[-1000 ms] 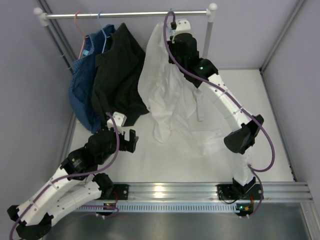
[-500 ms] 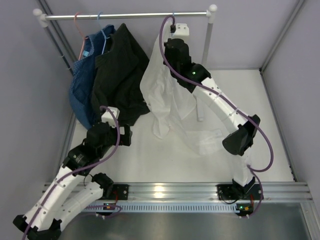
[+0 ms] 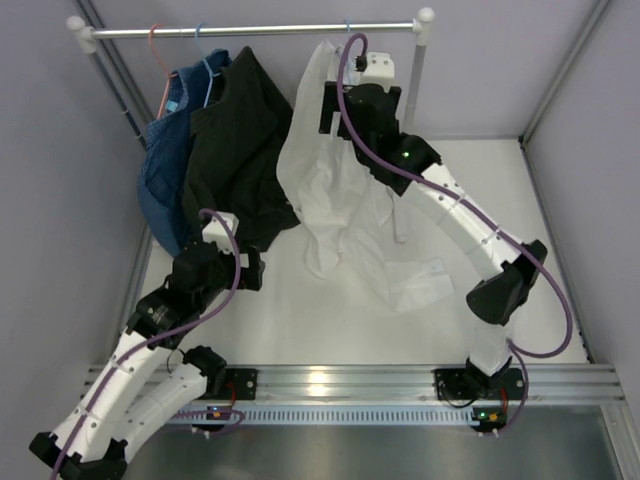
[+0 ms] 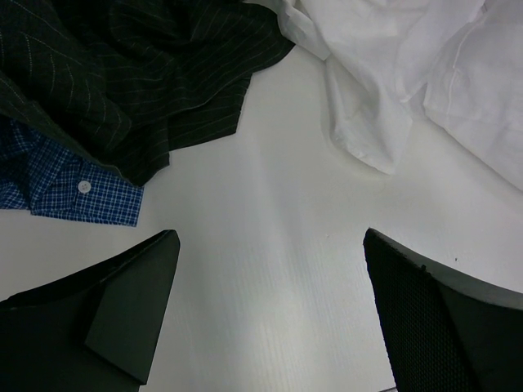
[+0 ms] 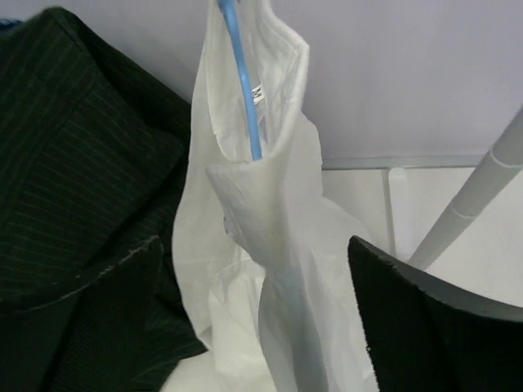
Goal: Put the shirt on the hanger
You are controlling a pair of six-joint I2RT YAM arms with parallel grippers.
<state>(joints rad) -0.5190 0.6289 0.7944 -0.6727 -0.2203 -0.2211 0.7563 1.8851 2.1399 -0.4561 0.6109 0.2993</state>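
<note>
The right claw (image 5: 253, 249) has its jaws spread apart, facing the shirt (image 5: 245, 212) without gripping it. The shirt hangs on the hanger (image 5: 243, 77) from the rail (image 3: 250, 30), at 12 o'clock of the table (image 3: 300, 310), with the black garment (image 3: 235, 150) at its 9 o'clock. The left claw (image 4: 270, 245), also spread, hovers at 8 o'clock.

The right hand (image 5: 253, 269) has been opened at the hanger (image 5: 242, 90) and shirt (image 5: 245, 212); the left hand (image 4: 270, 269) has been pulled back.
</note>
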